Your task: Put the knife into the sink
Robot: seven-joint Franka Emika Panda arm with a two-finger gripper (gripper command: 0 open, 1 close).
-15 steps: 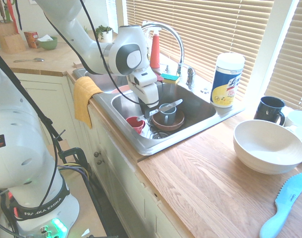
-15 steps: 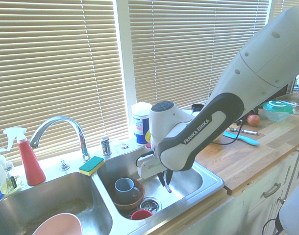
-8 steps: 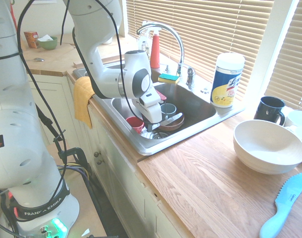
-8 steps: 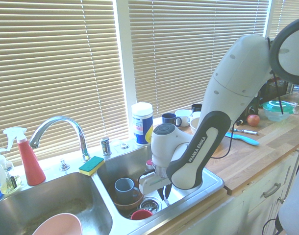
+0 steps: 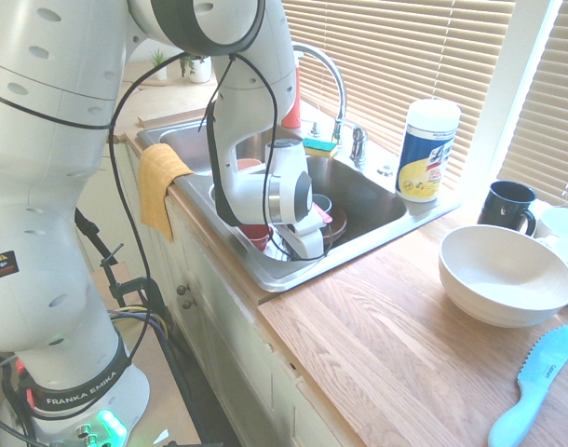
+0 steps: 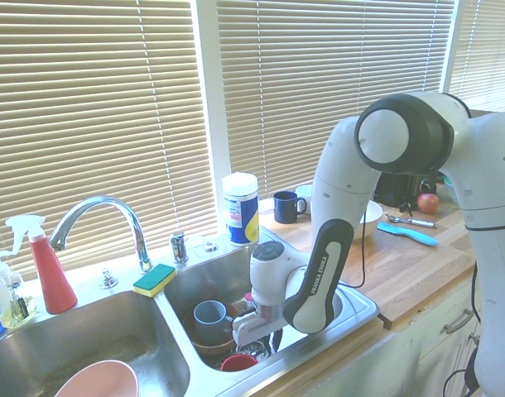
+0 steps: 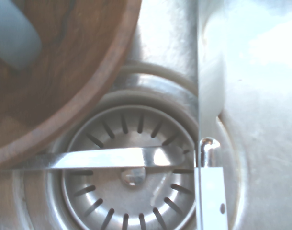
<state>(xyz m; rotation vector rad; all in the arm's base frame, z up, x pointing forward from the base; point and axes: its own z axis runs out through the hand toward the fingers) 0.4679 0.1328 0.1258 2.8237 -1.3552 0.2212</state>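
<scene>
Gripper [image 6: 275,340] is clenched, and from the wrist view I'd say it has the slim silver knife with the pale riveted handle [image 7: 211,197]. So the knife's right at the fingers, down inside the stainless steel double sink [image 6: 364,311]. Its long axis runs pretty much crosswise to the flat shiny metal strip [image 7: 107,158] over the round slotted drain strainer [image 7: 148,191], with the brown wooden bowl [image 7: 84,88] off to one side. Can't tell if it's touching bottom, so imo lower gently, then release.
</scene>
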